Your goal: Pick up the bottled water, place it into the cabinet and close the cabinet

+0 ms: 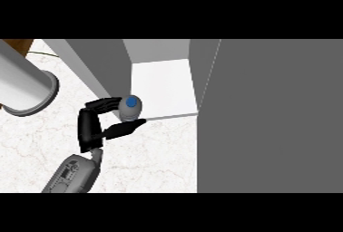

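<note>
Marbled white counter (154, 154); black left hand (94, 124) curls round blue-capped grey water bottle (130, 107) at the open grey cabinet (164, 86) front.

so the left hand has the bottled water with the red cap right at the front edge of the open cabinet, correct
Not quite: the cap is blue, not red. The head view shows the left hand curled round the bottled water, blue cap facing up, right at the front edge of the open cabinet.

White marble-veined counter (154, 154) with a large grey cylinder (26, 86) at left.
</note>
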You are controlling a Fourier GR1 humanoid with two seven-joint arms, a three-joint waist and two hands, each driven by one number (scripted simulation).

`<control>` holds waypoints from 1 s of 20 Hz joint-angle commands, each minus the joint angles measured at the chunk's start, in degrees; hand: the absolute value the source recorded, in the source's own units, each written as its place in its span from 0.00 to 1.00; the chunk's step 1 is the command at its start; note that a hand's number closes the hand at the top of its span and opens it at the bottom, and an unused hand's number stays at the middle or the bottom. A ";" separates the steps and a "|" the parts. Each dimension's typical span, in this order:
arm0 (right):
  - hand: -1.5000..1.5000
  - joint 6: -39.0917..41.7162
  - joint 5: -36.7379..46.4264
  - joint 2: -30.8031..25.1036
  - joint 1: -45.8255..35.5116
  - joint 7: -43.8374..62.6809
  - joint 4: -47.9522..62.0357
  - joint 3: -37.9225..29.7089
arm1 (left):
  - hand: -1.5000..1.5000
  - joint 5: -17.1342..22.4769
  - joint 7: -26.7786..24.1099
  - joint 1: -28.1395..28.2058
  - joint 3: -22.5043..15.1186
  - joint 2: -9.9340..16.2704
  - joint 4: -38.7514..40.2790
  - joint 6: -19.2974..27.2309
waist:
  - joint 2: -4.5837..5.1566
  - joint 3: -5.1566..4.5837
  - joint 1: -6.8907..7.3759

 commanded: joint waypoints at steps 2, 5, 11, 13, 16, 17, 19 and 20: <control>0.00 -1.55 -0.69 0.16 1.71 1.20 -3.23 -1.24 | 0.00 1.61 0.16 -13.27 -2.46 -7.03 -0.74 -4.05 | -0.07 -0.04 -0.76; 0.00 -2.81 0.29 0.24 0.66 1.63 -3.06 -0.71 | 0.00 1.88 -0.97 -13.27 -3.41 -8.58 -1.08 -4.58 | 0.03 -0.05 0.01; 0.00 -4.93 -2.54 -0.58 1.70 3.02 -5.50 -3.42 | 0.00 4.80 -3.01 -12.32 -4.45 -12.05 -0.13 -9.10 | -0.14 -0.05 2.30; 0.00 -5.26 -2.66 0.41 4.06 3.82 -7.35 -4.24 | 0.00 7.96 -4.12 -12.47 -4.44 -12.21 0.61 -11.82 | -0.31 0.03 3.57; 0.00 -5.47 -2.25 2.43 6.03 5.07 -10.51 -3.71 | 0.00 9.04 -3.48 -10.77 -7.74 -12.31 -2.57 -10.58 | -0.51 0.11 4.86; 0.00 -6.53 -1.17 3.44 6.70 5.41 -12.21 -3.62 | 0.00 8.92 -6.65 -5.38 -8.21 -12.33 -4.36 -12.39 | -0.56 0.09 5.29; 0.00 -8.24 -3.74 1.42 3.86 7.60 -11.35 -3.74 | 0.00 12.46 -7.43 -8.07 -13.39 -12.37 -3.66 -7.48 | -0.37 0.08 5.15; 0.00 -7.40 -3.50 2.17 4.23 7.49 -10.89 -5.12 | 0.00 12.28 -8.24 -6.92 -10.58 -12.38 -2.99 -10.75 | -0.42 0.11 5.44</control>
